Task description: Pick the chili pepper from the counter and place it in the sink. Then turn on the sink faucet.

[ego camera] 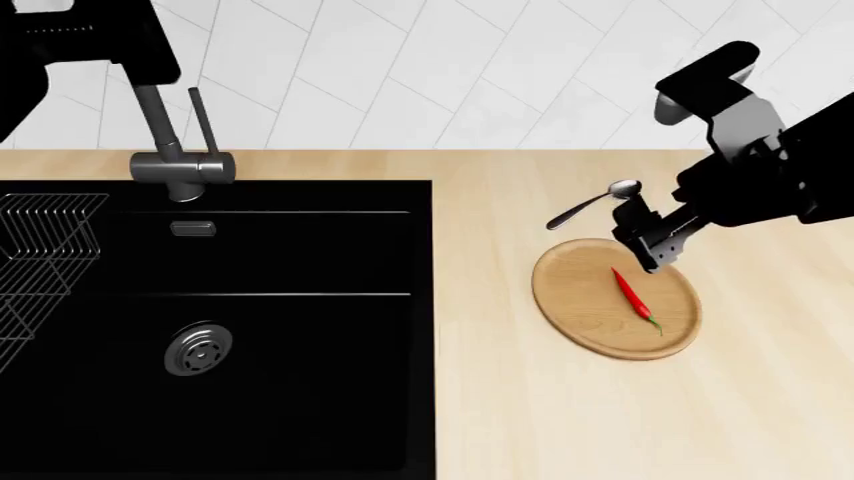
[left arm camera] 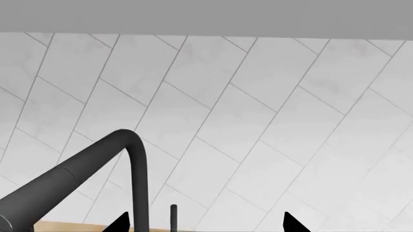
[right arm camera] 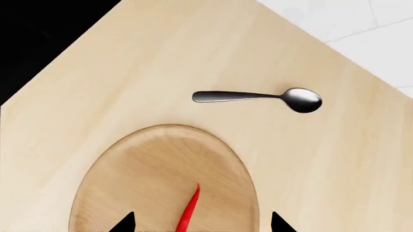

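Observation:
The chili pepper point(ego camera: 634, 297), slender and red with a green stem, lies on a round wooden plate point(ego camera: 574, 300) on the counter point(ego camera: 534, 420). My right gripper point(ego camera: 647, 250) hovers well above the plate, open and empty. In the right wrist view the chili pepper point(right arm camera: 189, 210) lies between its spread fingertips point(right arm camera: 123, 223). The black sink point(ego camera: 307, 400) is at left, with the sink faucet point(ego camera: 167, 150) behind it. My left arm point(ego camera: 80, 40) is up by the faucet. In the left wrist view the left gripper point(left arm camera: 205, 226) is open, with the faucet spout point(left arm camera: 96, 164) and lever point(left arm camera: 173, 217) ahead.
A metal spoon point(ego camera: 594, 205) lies on the counter behind the plate; it also shows in the right wrist view point(right arm camera: 258, 96). A wire rack point(ego camera: 40, 250) sits at the sink's left side and a round drain point(ego camera: 200, 350) in its floor. A white tiled wall point(ego camera: 467, 70) backs the counter.

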